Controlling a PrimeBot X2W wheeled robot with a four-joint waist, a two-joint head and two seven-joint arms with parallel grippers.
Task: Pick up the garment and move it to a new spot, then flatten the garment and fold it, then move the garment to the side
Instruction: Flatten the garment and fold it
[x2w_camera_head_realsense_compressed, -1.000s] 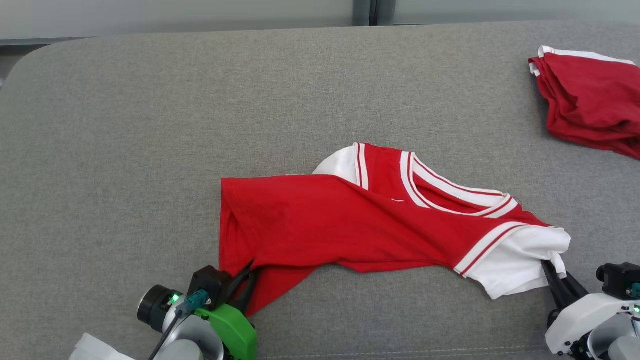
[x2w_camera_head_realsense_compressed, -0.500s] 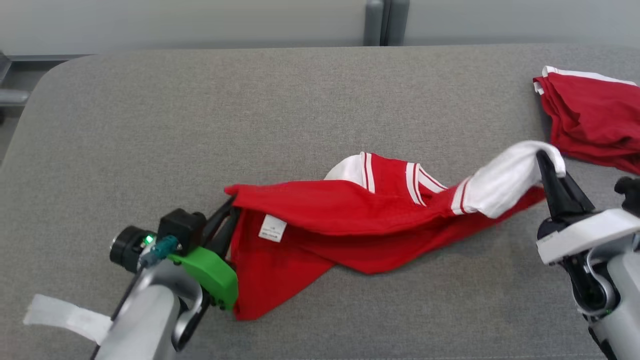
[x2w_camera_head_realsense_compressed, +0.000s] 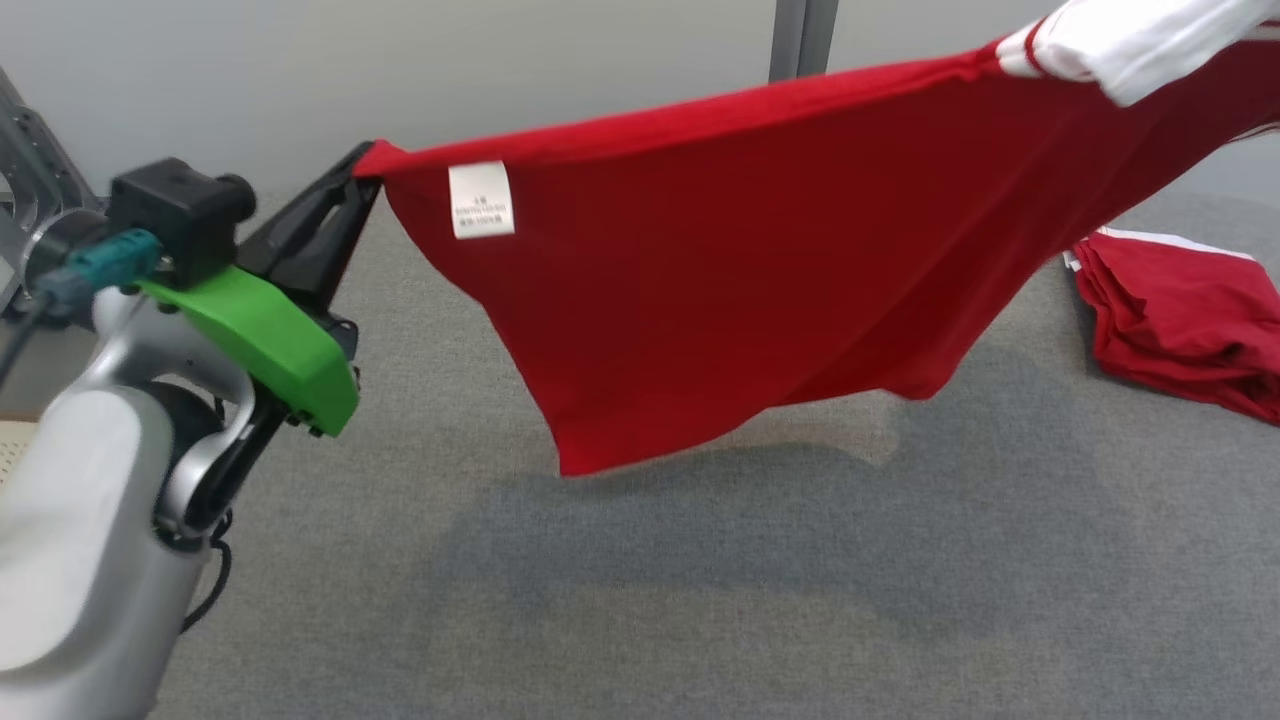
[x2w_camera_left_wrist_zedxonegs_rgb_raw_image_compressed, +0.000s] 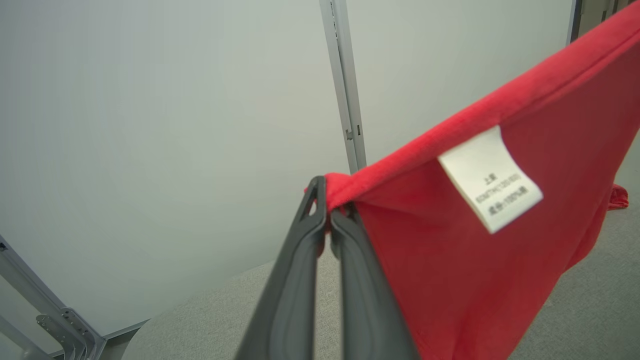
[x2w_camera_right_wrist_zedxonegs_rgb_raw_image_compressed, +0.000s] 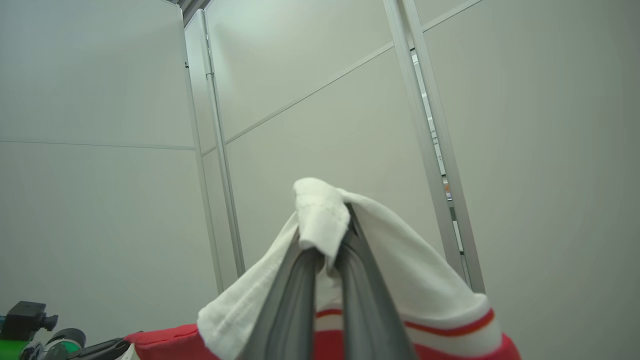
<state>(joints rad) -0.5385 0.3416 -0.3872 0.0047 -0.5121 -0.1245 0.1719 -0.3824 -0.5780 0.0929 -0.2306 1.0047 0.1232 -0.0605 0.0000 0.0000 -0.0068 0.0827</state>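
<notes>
While the red garment (x2w_camera_head_realsense_compressed: 720, 300) hung stretched in the air above the grey table (x2w_camera_head_realsense_compressed: 700, 620), the left jaws were clamped on a red corner at the left and the right jaws on its white sleeve (x2w_camera_right_wrist_zedxonegs_rgb_raw_image_compressed: 320, 215), high at the right. Either small bite might slip under tension, dropping that end crumpled, or the loose hem could brush the folded red pile (x2w_camera_head_realsense_compressed: 1180, 320) nearby.

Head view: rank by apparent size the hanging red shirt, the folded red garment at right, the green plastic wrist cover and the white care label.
1. Hanging red shirt.
2. Folded red garment, cut off by the frame.
3. Green plastic wrist cover; nearer the camera, so unsure.
4. White care label.
</notes>
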